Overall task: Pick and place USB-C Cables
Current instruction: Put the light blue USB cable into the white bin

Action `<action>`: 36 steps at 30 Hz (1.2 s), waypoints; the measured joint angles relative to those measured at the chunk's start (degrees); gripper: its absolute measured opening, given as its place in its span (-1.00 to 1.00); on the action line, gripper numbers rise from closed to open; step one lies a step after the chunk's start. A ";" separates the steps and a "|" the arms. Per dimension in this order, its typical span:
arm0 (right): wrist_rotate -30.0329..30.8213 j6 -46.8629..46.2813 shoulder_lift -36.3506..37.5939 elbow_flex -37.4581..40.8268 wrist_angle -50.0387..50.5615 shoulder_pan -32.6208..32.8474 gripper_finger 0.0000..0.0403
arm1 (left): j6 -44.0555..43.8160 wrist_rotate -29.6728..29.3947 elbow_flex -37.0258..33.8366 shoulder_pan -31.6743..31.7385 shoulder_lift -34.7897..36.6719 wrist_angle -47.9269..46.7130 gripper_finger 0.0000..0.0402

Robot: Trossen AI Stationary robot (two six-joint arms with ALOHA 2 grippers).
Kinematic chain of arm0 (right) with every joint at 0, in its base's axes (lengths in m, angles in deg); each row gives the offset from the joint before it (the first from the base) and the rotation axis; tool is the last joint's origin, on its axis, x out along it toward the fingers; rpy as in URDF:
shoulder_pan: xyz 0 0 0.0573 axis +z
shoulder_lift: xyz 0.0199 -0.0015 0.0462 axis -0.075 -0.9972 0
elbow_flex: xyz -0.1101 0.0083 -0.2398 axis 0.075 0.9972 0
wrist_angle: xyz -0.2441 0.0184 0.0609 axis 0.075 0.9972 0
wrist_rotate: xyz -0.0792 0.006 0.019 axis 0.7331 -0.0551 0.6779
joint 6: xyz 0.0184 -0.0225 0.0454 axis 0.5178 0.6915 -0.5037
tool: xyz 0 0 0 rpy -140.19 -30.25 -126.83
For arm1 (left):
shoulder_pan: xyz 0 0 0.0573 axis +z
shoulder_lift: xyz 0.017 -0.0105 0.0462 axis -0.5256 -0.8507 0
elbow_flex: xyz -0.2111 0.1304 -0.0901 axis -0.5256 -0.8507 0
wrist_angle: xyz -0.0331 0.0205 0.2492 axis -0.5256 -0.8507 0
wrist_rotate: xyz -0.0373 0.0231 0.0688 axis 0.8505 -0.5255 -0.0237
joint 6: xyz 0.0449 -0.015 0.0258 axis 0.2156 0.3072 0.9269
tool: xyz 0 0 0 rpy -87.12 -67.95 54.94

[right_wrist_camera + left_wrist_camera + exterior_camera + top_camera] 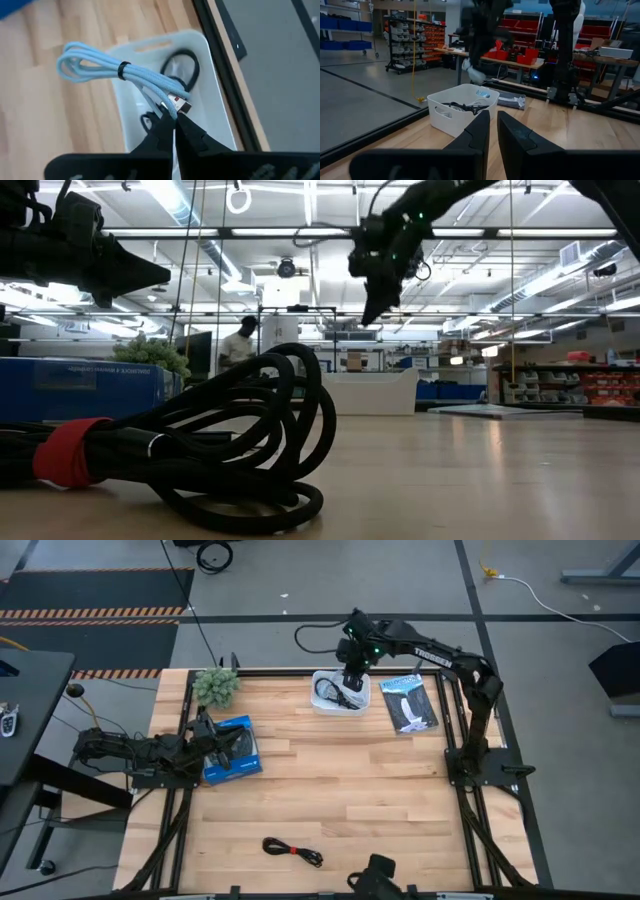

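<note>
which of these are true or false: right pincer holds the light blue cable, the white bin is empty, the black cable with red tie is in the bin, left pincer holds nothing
1. The right pincer holds the light blue cable. True; its fingers are shut on the end near the plug, above the white bin.
2. The white bin is empty. False; a black cable already lies inside.
3. The black cable with red tie is in the bin. False; it lies on the table near the front edge.
4. The left pincer holds nothing. True; it waits at the table's left side.
</note>
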 joint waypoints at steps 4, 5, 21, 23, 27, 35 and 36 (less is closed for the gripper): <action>0.06 -1.53 0.06 5.42 -2.50 -1.20 -0.98 | 0.00 0.00 0.00 0.00 -0.01 0.00 -0.78; 0.07 -1.89 0.10 6.86 -3.84 -1.36 -0.98 | 0.00 0.00 0.00 0.00 0.00 0.00 -0.78; -2.81 -33.64 0.10 20.28 -14.09 -4.83 -0.97 | 0.00 0.00 0.00 0.01 -0.02 0.00 -0.78; -2.88 -37.84 0.10 20.64 -14.73 -5.13 -0.97 | 0.02 0.00 0.00 0.00 0.00 0.00 -0.78; -2.40 -41.92 0.10 20.66 -15.08 -5.93 -0.97 | 0.02 0.00 0.00 0.00 0.00 0.00 -0.78; -0.88 -49.59 0.12 20.65 -14.11 -8.10 -0.96 | 0.02 0.00 0.00 0.00 0.00 0.00 -0.78; -0.87 -49.96 0.12 20.65 -13.69 -8.16 -0.96 | 0.02 0.00 -0.02 0.00 -0.02 0.00 -0.78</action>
